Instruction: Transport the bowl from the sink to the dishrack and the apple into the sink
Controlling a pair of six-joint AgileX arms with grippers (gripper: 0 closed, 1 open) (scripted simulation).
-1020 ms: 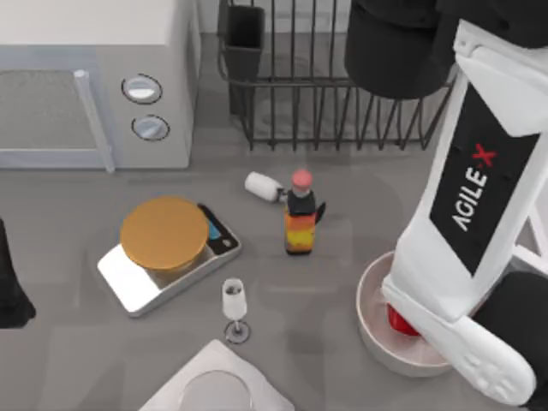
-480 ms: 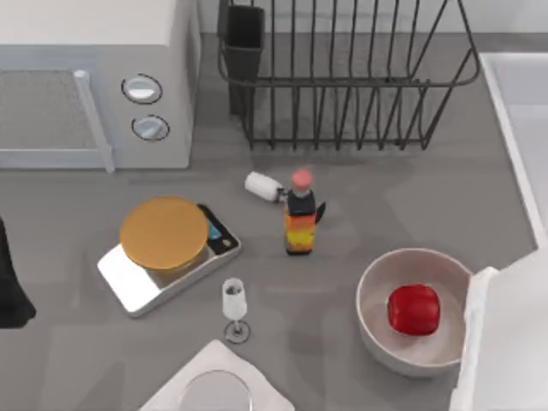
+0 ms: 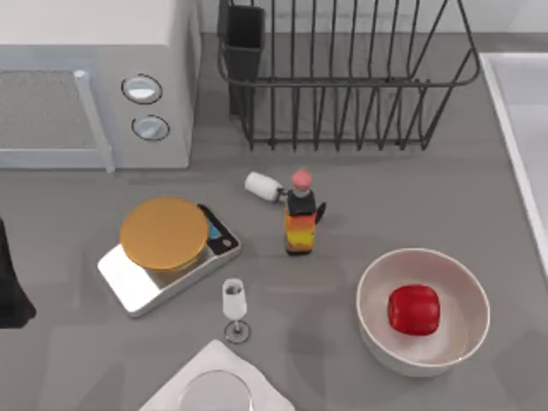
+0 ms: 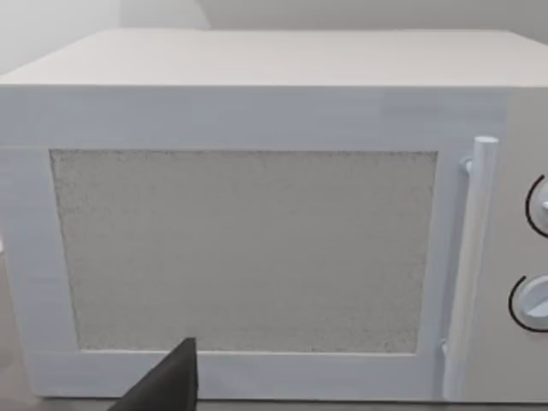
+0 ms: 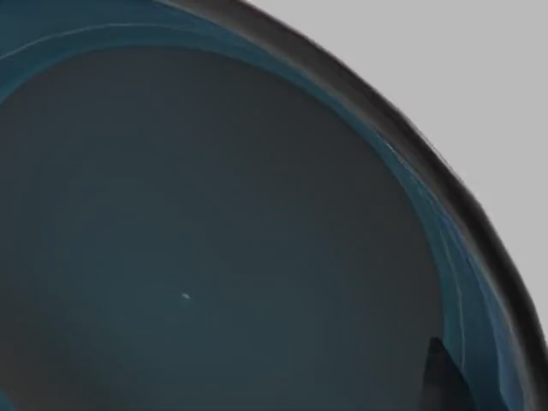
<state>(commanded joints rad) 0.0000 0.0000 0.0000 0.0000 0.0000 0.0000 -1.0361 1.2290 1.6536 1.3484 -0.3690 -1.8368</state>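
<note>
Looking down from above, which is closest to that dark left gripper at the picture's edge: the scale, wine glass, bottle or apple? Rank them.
From the left gripper at the top view's left edge:
1. the kitchen scale, left of centre
2. the wine glass, front middle
3. the sauce bottle, centre
4. the apple, in the white bowl at the right

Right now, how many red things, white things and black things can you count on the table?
Red: 1, the apple
White: at least 6, the white bowl, the microwave, the sink, the scale, the small container by the sauce bottle, the cloth at the front
Black: 1, the dishrack
Total: at least 8
</note>
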